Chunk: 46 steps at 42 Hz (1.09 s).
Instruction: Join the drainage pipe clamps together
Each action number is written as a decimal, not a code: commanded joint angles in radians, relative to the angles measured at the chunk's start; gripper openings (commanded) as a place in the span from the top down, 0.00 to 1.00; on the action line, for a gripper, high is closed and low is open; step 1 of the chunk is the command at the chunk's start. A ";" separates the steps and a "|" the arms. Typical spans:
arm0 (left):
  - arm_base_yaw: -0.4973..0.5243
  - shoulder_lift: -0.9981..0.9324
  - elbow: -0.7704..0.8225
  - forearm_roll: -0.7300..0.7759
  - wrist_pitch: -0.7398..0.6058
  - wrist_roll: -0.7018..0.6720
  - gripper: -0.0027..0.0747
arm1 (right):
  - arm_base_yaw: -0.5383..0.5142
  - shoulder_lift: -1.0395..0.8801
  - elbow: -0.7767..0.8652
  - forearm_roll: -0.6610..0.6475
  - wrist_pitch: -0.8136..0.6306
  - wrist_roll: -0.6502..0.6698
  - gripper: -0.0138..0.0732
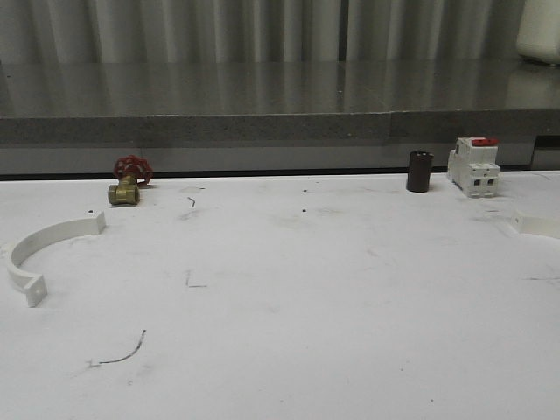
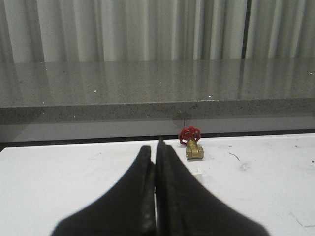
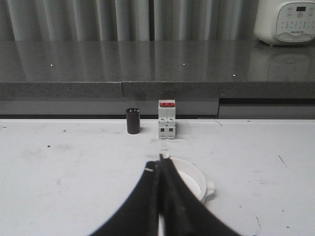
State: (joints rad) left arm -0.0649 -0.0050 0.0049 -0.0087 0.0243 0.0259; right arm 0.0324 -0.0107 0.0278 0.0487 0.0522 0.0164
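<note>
Front view gives you one clamp half (image 1: 39,249) lying at the desk's (image 1: 297,297) left edge — the other (image 3: 194,179) lies just beyond your right end effector (image 3: 160,160). Both end effectors — left (image 2: 157,147) too — are pressed together, pinching nothing.

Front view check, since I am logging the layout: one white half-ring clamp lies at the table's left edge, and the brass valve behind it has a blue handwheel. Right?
Not quite. The brass valve has a red handwheel, as the front view shows. The half-ring clamp does lie at the left edge.
</note>
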 commanded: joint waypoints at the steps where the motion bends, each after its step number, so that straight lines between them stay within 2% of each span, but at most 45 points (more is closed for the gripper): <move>1: -0.001 -0.009 0.008 -0.001 -0.111 -0.007 0.99 | -0.005 -0.016 -0.017 0.006 -0.096 -0.003 0.92; 6: -0.001 -0.009 -0.068 -0.001 -0.099 -0.007 0.99 | -0.005 -0.016 -0.092 0.031 -0.046 -0.003 0.92; 9: -0.001 -0.005 -0.139 0.002 -0.072 -0.007 0.99 | -0.005 -0.012 -0.174 0.029 0.043 -0.003 0.92; 15: -0.001 0.041 -0.316 0.014 0.073 -0.007 0.99 | -0.005 0.050 -0.344 0.022 0.188 -0.003 0.92; 20: -0.001 0.126 -0.471 0.033 0.217 -0.007 0.99 | -0.005 0.131 -0.471 0.022 0.242 -0.003 0.92; 28: -0.001 0.295 -0.674 0.040 0.346 -0.007 0.99 | -0.005 0.301 -0.628 0.016 0.340 -0.003 0.92; 32: -0.001 0.376 -0.718 0.040 0.404 -0.007 0.99 | -0.005 0.386 -0.671 0.015 0.399 -0.003 0.92; 46: -0.001 0.578 -0.680 0.040 0.443 -0.007 0.99 | -0.005 0.582 -0.671 0.015 0.462 -0.003 0.92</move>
State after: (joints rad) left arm -0.0649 0.5360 -0.6526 0.0315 0.5359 0.0259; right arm 0.0324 0.5378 -0.6081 0.0748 0.5735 0.0164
